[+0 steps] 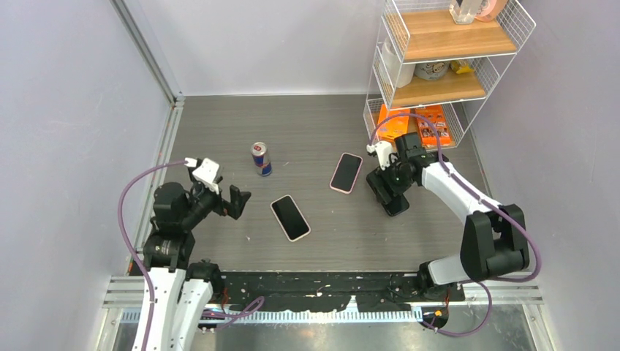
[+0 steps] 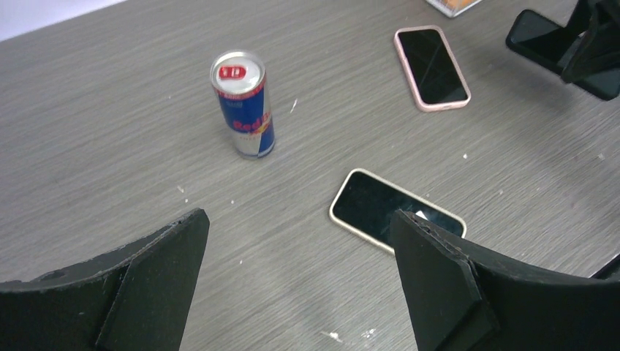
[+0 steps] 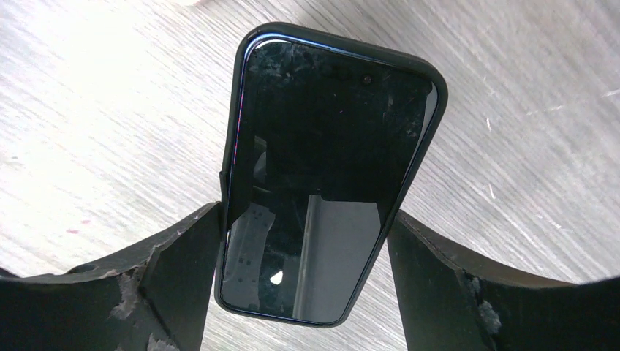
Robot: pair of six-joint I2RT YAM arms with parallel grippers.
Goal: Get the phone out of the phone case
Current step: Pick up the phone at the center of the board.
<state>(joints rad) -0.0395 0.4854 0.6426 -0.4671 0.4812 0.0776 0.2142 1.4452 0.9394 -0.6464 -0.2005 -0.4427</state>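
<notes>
My left arm (image 1: 167,296) and right arm (image 1: 453,187) have white shells and black joints. A purple cable (image 1: 121,205) loops along each; the fingers (image 3: 468,292) are matte black, scuffed

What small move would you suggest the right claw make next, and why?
Probably a slight lift. The right claw looks closed on the long edges of the black cased phone, whose far end sticks out free, while the open left claw hangs over the table; raising the phone would let that claw reach the free end.
</notes>
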